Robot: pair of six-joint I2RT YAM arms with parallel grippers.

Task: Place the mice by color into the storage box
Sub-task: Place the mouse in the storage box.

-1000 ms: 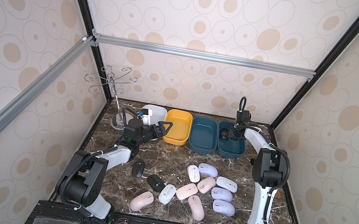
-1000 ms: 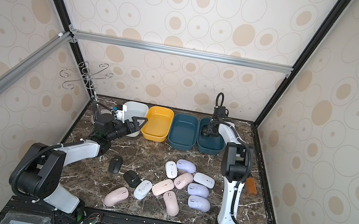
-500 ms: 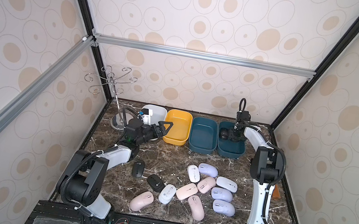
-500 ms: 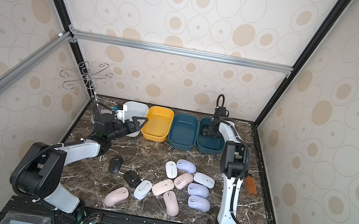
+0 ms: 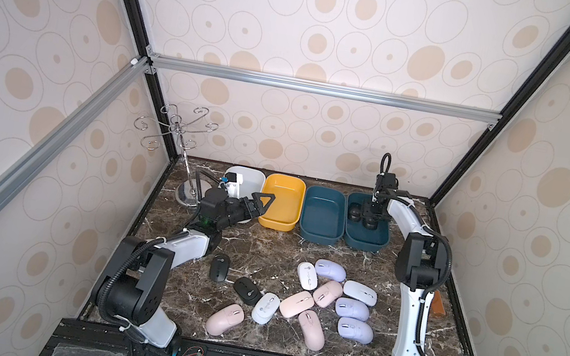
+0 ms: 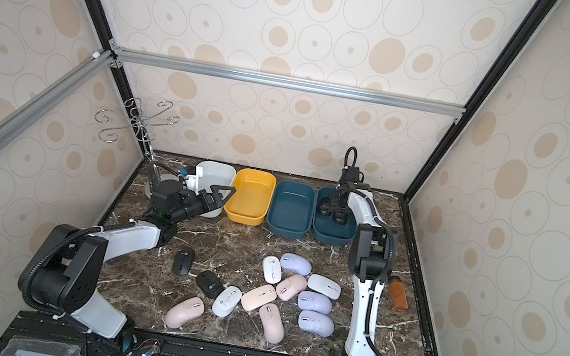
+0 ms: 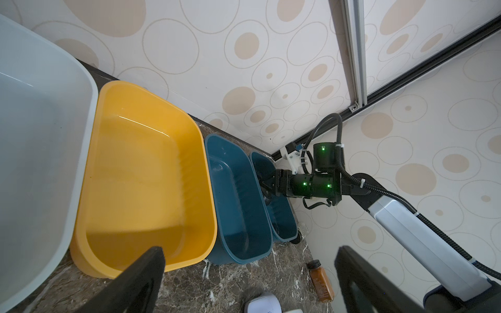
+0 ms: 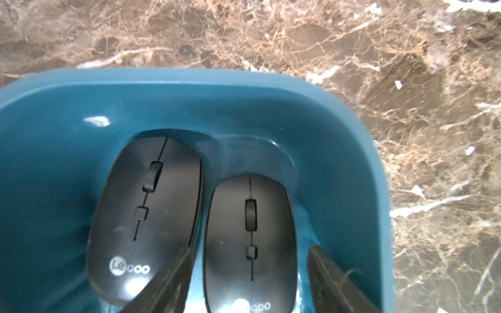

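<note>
Two black mice [image 8: 146, 211] [image 8: 249, 230] lie side by side in the rightmost teal bin [image 5: 364, 245]. My right gripper [image 8: 250, 250] reaches down into that bin [image 8: 339, 130], open, its fingers straddling the nearer black mouse with a gap on each side. My left gripper [image 5: 259, 202] hovers open and empty in front of the white bin [image 5: 250, 175] and yellow bin [image 5: 277, 221]. On the marble lie two more black mice [image 5: 219, 267] [image 5: 247, 290], plus several pink [image 5: 297, 304], white [image 5: 265, 308] and lavender [image 5: 352, 309] mice in a cluster.
A second teal bin [image 5: 318, 236] stands between the yellow and rightmost bins. A wire hook stand [image 5: 181, 129] stands at the back left corner. A small amber bottle [image 6: 397, 294] lies by the right arm's base near the right wall.
The right gripper's jaws have widened away from the black mouse inside the rightmost teal bin. The left arm has not moved.
</note>
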